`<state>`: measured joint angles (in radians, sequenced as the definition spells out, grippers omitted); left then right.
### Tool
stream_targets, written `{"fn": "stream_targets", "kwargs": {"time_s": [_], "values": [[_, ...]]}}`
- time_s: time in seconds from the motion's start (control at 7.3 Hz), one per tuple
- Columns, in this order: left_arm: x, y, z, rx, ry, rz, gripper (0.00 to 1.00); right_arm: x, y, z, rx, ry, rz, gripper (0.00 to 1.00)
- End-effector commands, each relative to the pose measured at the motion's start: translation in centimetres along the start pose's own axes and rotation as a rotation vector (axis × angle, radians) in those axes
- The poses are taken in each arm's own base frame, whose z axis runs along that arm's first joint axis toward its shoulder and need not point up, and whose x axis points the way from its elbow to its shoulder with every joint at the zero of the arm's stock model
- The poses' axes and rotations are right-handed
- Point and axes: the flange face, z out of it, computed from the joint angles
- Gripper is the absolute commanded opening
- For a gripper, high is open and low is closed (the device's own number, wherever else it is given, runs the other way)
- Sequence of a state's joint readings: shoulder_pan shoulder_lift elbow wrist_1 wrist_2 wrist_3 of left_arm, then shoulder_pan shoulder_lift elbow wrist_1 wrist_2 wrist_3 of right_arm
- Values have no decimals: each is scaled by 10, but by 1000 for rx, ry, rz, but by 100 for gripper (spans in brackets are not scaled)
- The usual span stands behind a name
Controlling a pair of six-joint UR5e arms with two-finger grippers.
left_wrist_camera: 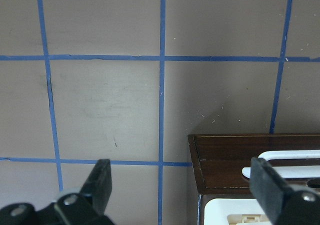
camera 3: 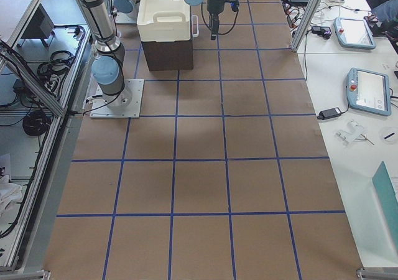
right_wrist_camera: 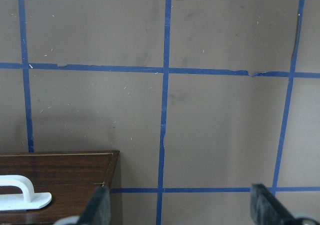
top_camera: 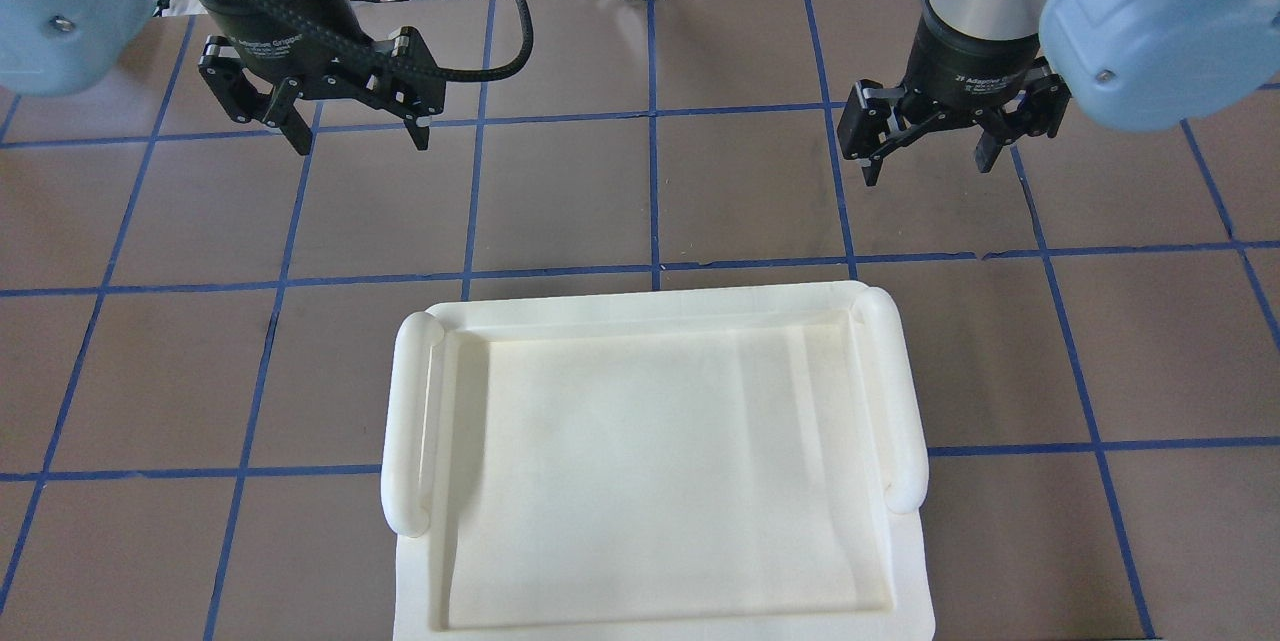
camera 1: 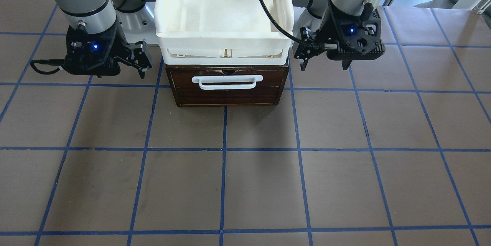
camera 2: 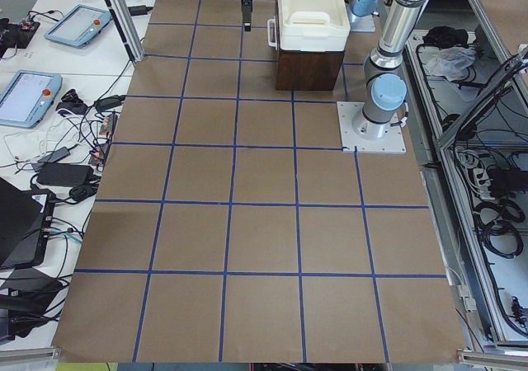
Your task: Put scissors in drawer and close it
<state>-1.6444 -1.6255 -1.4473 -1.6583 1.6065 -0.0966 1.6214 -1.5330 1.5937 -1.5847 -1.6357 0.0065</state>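
The scissors show in no view. The drawer [camera 1: 228,91] has a dark brown front with a white bar handle [camera 1: 227,81] and sits pushed in, flush with its wooden box. It also shows at the bottom of the left wrist view [left_wrist_camera: 250,160] and the right wrist view [right_wrist_camera: 60,177]. My left gripper [top_camera: 360,133] is open and empty, hovering above the table beside the drawer; in the front-facing view [camera 1: 325,60] it is on the right. My right gripper [top_camera: 927,166] is open and empty on the drawer's other side, on the left in the front-facing view [camera 1: 119,69].
A white plastic tray [top_camera: 410,421] rests on top of the wooden box and hides it from above; it also shows in the front-facing view [camera 1: 168,35]. The brown table carries a blue tape grid [camera 1: 224,149]. Cables and tablets lie on side tables [camera 2: 49,82].
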Motion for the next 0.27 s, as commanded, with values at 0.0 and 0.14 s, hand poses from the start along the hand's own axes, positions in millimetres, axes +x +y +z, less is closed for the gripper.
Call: {"fn": "stream_targets", "kwargs": {"time_s": [0.0, 0.14], "values": [[0, 1, -1, 2, 1, 0, 100, 0, 0, 0, -2, 3, 0, 100], [0, 0, 0, 0, 0, 0, 100, 0, 0, 0, -1, 3, -2, 100]]}}
